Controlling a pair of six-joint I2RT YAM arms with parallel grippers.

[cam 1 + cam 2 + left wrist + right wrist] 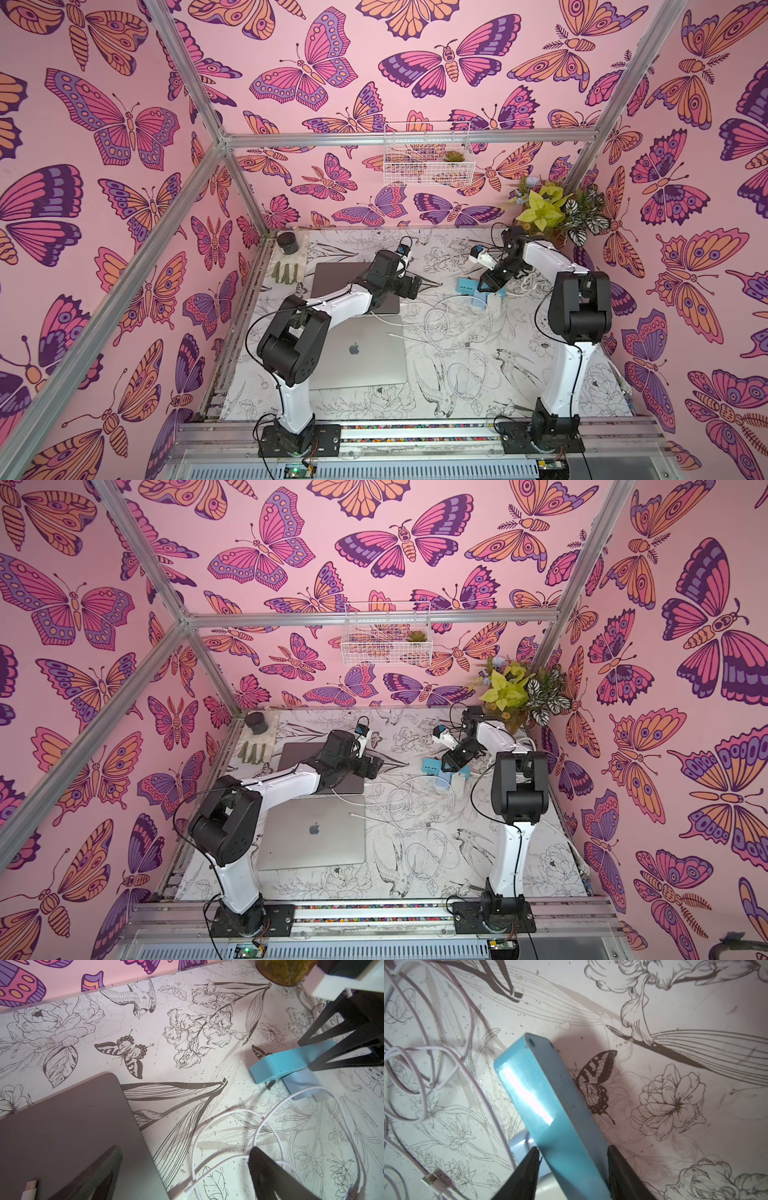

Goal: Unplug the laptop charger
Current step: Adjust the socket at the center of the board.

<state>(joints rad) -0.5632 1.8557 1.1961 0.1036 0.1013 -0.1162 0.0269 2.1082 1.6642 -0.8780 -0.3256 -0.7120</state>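
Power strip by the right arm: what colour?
The power strip is light blue, clearest in right wrist view.

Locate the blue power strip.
In a top view the blue power strip lies on the table's right side, right of the dark laptop; the right wrist view shows the right gripper's jaws straddling it.

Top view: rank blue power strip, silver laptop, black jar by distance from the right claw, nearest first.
1. blue power strip: between the fingers of the right claw.
2. silver laptop: front of the table, by the left arm.
3. black jar: back-left corner.
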